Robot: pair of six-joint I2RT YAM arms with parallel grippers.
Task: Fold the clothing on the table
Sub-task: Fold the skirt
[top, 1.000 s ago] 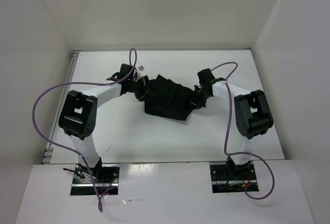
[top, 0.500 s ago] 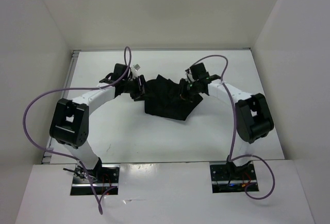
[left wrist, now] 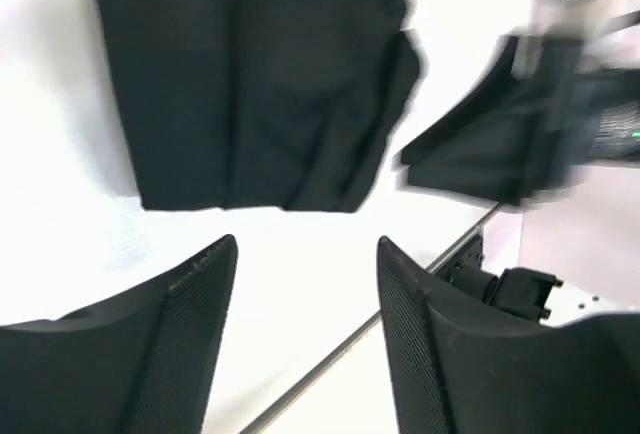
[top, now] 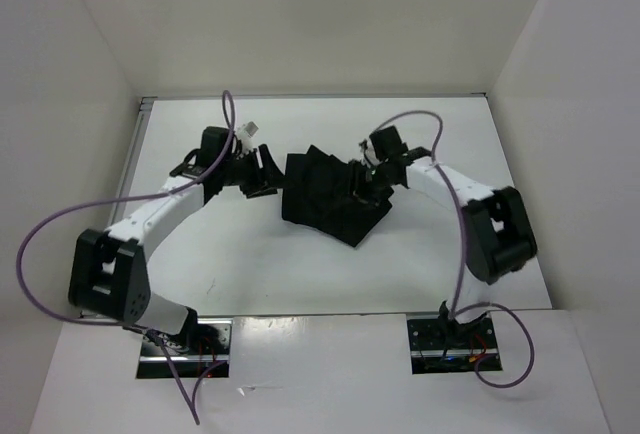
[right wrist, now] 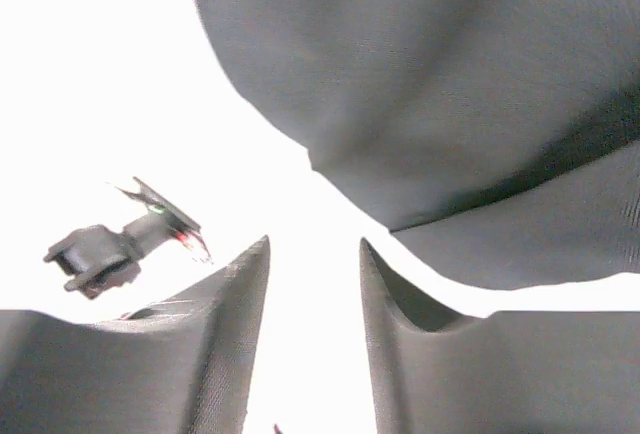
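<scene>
The clothing (top: 330, 196) lies as a bunched black heap at the middle of the white table (top: 250, 254). My left gripper (top: 264, 174) hovers just off its left edge, apart from it. In the left wrist view this gripper (left wrist: 305, 249) is open with only bare table between its fingers, and the clothing (left wrist: 250, 84) lies ahead of the tips. My right gripper (top: 372, 186) hovers over the heap's right part. In the right wrist view it (right wrist: 315, 244) is open and holds nothing, with the clothing (right wrist: 430, 84) just beyond its tips.
White walls close in the table on the left, back and right. The table's metal rim (left wrist: 330, 359) crosses the left wrist view. The right arm (left wrist: 540, 124) shows blurred there. Purple cables loop over both arms. A black mount (right wrist: 110, 249) shows in the right wrist view.
The right gripper carried the clothing's right side inward and opened, letting it go. The left gripper drew back left off the clothing and opened wider.
</scene>
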